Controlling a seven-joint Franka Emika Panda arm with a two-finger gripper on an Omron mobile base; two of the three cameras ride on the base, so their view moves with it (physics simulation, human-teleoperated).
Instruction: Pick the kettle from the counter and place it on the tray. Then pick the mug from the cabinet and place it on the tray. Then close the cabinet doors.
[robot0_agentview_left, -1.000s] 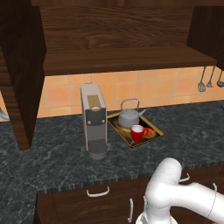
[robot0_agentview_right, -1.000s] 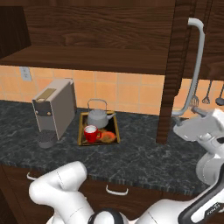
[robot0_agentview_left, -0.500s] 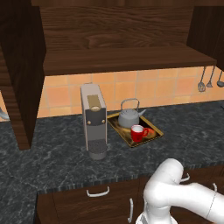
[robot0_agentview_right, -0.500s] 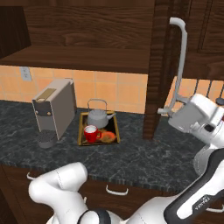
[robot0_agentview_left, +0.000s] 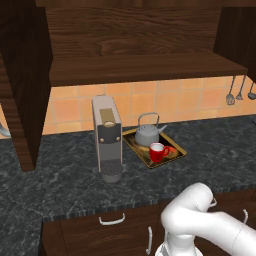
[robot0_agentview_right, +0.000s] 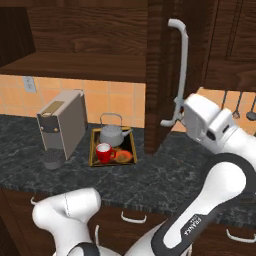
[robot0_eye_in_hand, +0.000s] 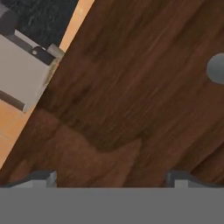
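Cabinet doors (robot0_agentview_right: 157, 75): right panel swung out over counter (robot0_agentview_right: 165, 180), your gripper (robot0_eye_in_hand: 111, 177) spread wide against its wood face, gripping nothing. Kettle (robot0_agentview_right: 114, 134) and mug (robot0_agentview_right: 104, 152) already on tray (robot0_agentview_right: 92, 150). Risk: your fingertips slip along the panel, leaving it ajar; left door untouched

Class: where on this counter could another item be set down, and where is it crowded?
Free: the counter left of the coffee machine, its front strip, and the stretch right of the tray. Crowded: the tray itself, carrying kettle and mug, tight against the machine.
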